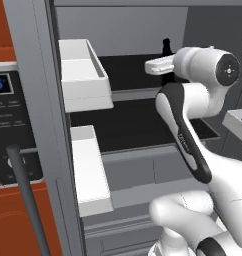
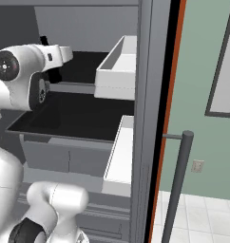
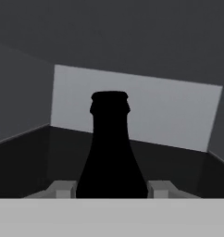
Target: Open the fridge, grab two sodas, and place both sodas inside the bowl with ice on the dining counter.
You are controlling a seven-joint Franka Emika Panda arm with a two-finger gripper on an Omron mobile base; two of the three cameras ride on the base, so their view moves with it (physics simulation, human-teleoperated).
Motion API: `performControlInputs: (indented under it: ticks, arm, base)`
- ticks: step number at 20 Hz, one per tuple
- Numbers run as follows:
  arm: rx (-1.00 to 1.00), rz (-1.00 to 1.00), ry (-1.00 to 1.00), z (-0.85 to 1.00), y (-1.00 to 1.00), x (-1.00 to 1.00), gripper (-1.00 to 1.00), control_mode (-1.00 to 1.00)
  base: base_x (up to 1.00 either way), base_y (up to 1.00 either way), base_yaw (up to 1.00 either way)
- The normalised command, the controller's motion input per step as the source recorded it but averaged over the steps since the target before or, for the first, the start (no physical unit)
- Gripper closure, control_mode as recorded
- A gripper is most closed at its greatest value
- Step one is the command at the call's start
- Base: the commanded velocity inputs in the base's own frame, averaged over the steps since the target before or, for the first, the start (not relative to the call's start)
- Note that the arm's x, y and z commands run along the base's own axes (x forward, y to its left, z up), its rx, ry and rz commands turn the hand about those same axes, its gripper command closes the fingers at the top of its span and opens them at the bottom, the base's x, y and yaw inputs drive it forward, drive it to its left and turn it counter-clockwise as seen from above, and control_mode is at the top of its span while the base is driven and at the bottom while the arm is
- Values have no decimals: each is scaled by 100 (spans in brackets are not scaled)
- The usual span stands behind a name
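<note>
Pincer (image 3: pixel 112 189): inside the fridge, a finger (image 3: pixel 63 189) at each side of the soda's body; contact unclear, so grip cannot be told.
Fridge (image 1: pixel 123 30): doors open, white door bins (image 1: pixel 83 75) on both sides.
Shelf (image 1: pixel 128 125): black.
Soda (image 3: pixel 110 148): dark bottle, upright near the upper shelf's front edge.

Fridge (image 1: pixel 35 100): matte grey casing and door edges; paler grey back wall inside. Shelves (image 1: pixel 133 125) black. Door bins (image 1: pixel 83 75) white, flat, unpatterned. Lower drawers (image 1: pixel 143 172) mid grey.

Soda (image 3: pixel 110 152): solid black in the hand view, no label or marking seen; a black neck is seen above the hand in the left base view.

Arm (image 1: pixel 203 90): white shells, dark joints, black band along one link.

Cabinet (image 1: pixel 23 220): red-brown-orange, faint grain lines. Microwave panel (image 1: pixel 8 125): dark, blue digits. Wall (image 2: pixel 202 95): pale green. Floor (image 2: pixel 202 218): white tiles, grey joints.
</note>
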Motion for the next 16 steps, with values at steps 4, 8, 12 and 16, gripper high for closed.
performControlInputs:
  ticks: [4,8,12,16]
  arm:
    - [0,0,4,0,-5,-100,100,-100]
    - [0,0,6,0,-7,-100,100,-100]
    - [-2,0,8,0,-11,-100,100,-100]
    - [-7,1,12,-1,-6,-98,100,-100]
  base:
    - [0,0,0]
    - [0,0,0]
    - [0,0,0]
    - [0,0,0]
